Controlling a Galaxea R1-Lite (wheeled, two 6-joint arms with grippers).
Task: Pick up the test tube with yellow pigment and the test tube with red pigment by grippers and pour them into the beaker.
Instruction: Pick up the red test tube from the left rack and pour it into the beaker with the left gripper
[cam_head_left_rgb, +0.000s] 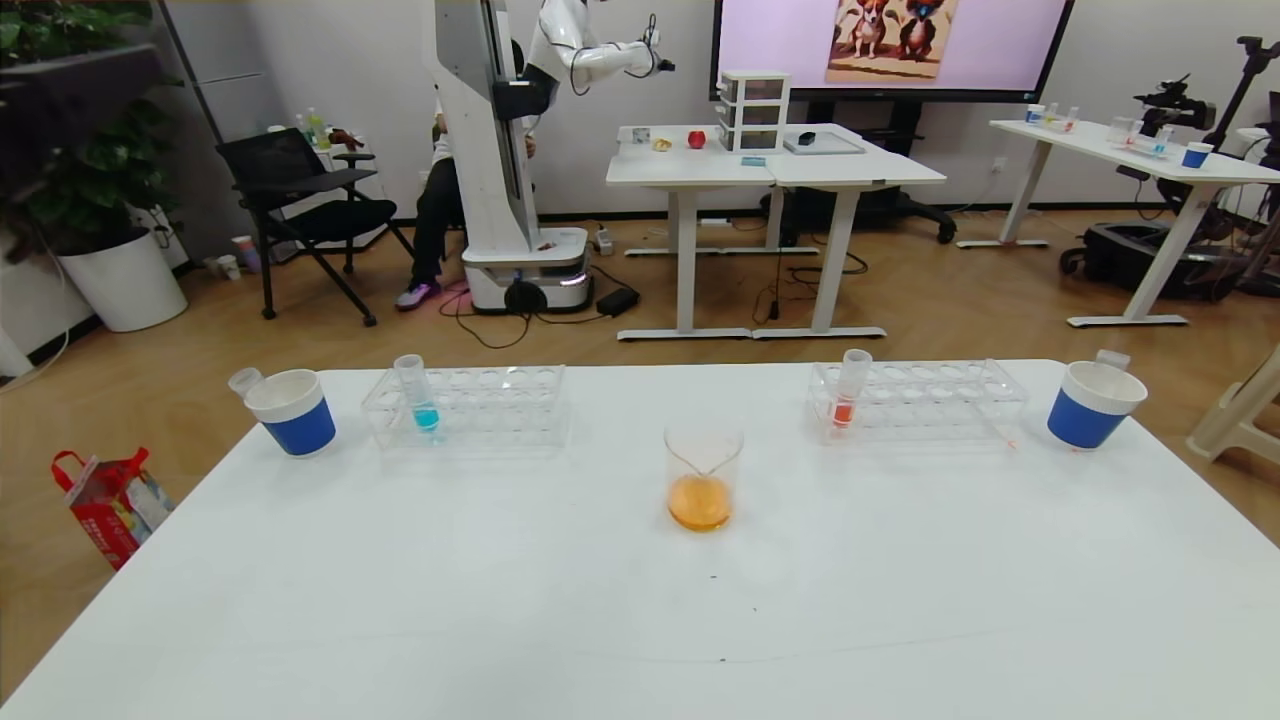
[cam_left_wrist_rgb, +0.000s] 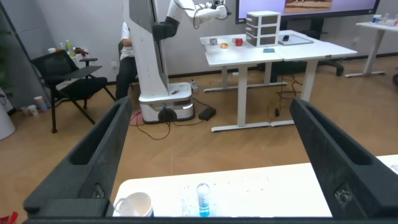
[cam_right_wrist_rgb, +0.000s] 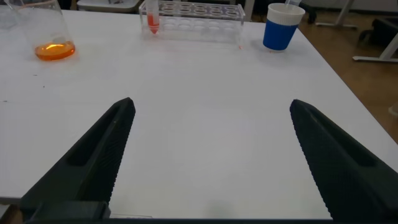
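Note:
The beaker (cam_head_left_rgb: 702, 478) stands at the table's middle and holds orange liquid; it also shows in the right wrist view (cam_right_wrist_rgb: 46, 34). A tube with red-orange liquid (cam_head_left_rgb: 848, 396) stands upright in the right rack (cam_head_left_rgb: 925, 400), and shows in the right wrist view (cam_right_wrist_rgb: 151, 18) too. No tube with yellow liquid is in view. Only my left gripper shows in the head view. My left gripper (cam_left_wrist_rgb: 210, 109) is open and empty, held back from the table's left part. My right gripper (cam_right_wrist_rgb: 212, 104) is open and empty over the table's near right part.
A blue-liquid tube (cam_head_left_rgb: 420, 395) stands in the left rack (cam_head_left_rgb: 480, 405). Blue-and-white paper cups stand at the far left (cam_head_left_rgb: 292, 412) and far right (cam_head_left_rgb: 1092, 404), each with a clear tube end poking out. The table's far edge lies just behind them.

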